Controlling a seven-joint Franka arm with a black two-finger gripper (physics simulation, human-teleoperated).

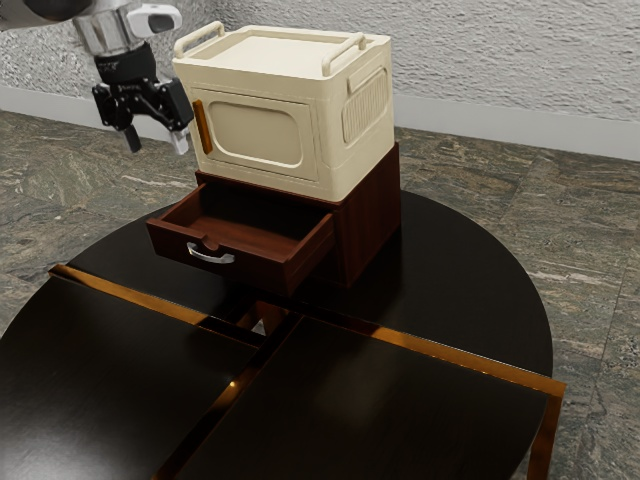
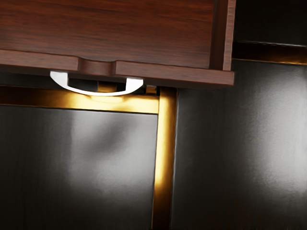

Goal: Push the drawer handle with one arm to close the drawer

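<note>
Your tool (image 1: 157, 145) is wide. Drop it in front of the handle (image 1: 211, 256), narrow b4 contact, then push the drawer (image 1: 255, 273) straight in, ctr'd, w/ steady force.

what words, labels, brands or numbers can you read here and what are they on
None can be read.
Gripper: any tiny marks on its black body are too small to read.
Cream cabinet: no lettering visible.
Drawer and handle: none visible.
</note>
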